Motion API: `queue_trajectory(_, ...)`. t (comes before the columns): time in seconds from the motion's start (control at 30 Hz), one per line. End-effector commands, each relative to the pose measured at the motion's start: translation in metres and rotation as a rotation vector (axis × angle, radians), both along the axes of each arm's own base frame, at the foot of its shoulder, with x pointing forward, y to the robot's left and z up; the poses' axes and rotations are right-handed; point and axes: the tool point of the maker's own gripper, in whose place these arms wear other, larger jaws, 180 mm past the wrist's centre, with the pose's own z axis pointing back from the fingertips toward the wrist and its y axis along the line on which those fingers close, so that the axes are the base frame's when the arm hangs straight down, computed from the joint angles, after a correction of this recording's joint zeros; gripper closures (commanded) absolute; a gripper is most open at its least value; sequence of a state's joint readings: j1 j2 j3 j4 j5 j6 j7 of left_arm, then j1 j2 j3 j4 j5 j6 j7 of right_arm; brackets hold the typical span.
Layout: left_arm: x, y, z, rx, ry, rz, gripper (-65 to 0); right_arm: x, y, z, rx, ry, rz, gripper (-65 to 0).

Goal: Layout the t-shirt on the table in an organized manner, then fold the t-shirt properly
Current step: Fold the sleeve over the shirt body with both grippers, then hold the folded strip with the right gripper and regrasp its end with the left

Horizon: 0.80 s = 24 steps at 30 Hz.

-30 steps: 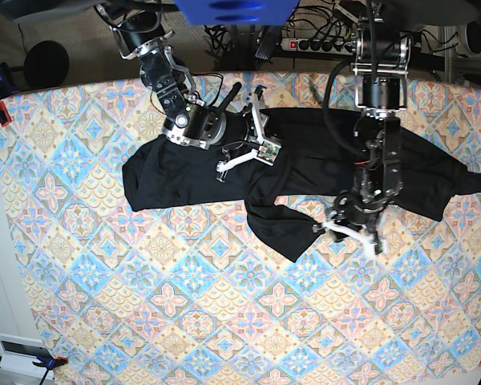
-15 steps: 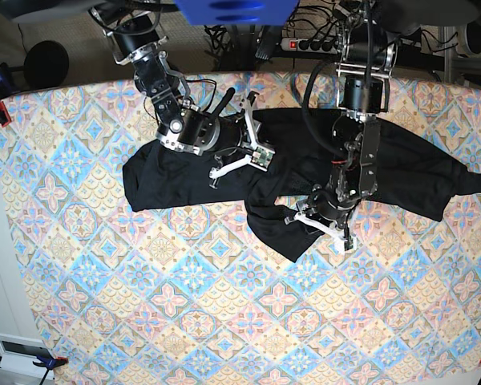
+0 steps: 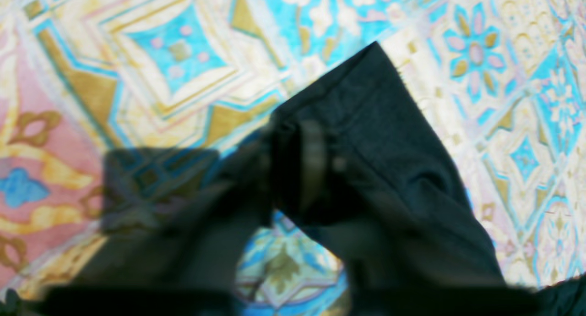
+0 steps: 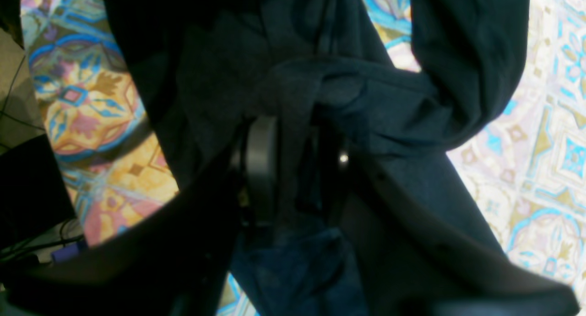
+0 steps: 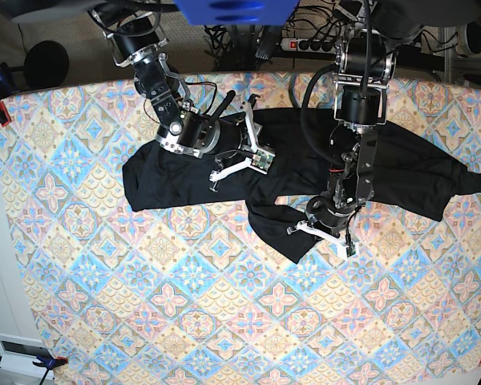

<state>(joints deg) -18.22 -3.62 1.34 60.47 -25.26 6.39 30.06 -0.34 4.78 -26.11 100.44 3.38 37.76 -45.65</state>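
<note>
The shirt (image 5: 305, 172) lies across the upper middle of the desk (image 5: 184, 305), one flap reaching down at centre; both arms sit over it.

I see my left gripper (image 3: 293, 169), blurry, clamped on a black shirt (image 3: 393, 137) corner, just over the patterned table (image 3: 137, 55).
</note>
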Motion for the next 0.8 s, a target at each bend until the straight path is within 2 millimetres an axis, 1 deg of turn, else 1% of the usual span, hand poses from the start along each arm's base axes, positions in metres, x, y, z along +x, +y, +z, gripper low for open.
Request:
queue_trajectory(0.0, 0.003, -0.004, 0.005, -0.012, 0.011, -0.009, 0.0, 0.007, 0.007, 0.016, 0.047, -0.037, 0.005, -15.4)
queue_trajectory(0.07, 0.011, 0.001, 0.023, -0.004, -0.040, -0.006, -0.6, 0.007, 0.007, 0.016, 0.049, -0.037, 0.005, -15.4)
queue_trajectory(0.1, 0.015, 0.015, 0.035, 0.005, -0.073, 0.012, -0.1, 0.007, 0.007, 0.016, 0.049, -0.037, 0.005, -15.4)
queue_trajectory(0.17, 0.013, 0.039, 0.052, 0.007, -0.125, 0.065, 0.0, 0.010, 0.007, 0.017, 0.048, -0.042, 0.003, -15.7)
queue_trajectory(0.2, 0.013, 0.051, 0.064, 0.003, -0.160, 0.098, 0.0, 0.014, 0.006, 0.020, 0.048, -0.052, 0.000, -15.7)
queue_trajectory(0.27, 0.006, 0.083, 0.085, 0.019, -0.197, 0.147, 0.0, 0.023, 0.001, 0.022, 0.045, -0.064, -0.018, -15.7)
queue_trajectory(0.4, -0.014, 0.138, 0.125, 0.058, -0.275, 0.245, 0.0, 0.037, -0.012, 0.027, 0.047, -0.078, -0.067, -15.6)
queue_trajectory(0.5, -0.033, 0.186, 0.142, 0.123, -0.311, 0.328, 0.0, 0.049, -0.015, 0.035, 0.049, -0.106, -0.075, -15.5)
queue_trajectory(0.63, -0.053, 0.227, 0.158, 0.206, -0.329, 0.380, 0.0, 0.051, -0.016, 0.031, 0.039, -0.098, -0.077, -15.5)
queue_trajectory(0.77, -0.080, 0.271, 0.169, 0.188, -0.351, 0.484, 0.0, 0.051, -0.017, 0.030, 0.038, -0.096, -0.079, -15.5)
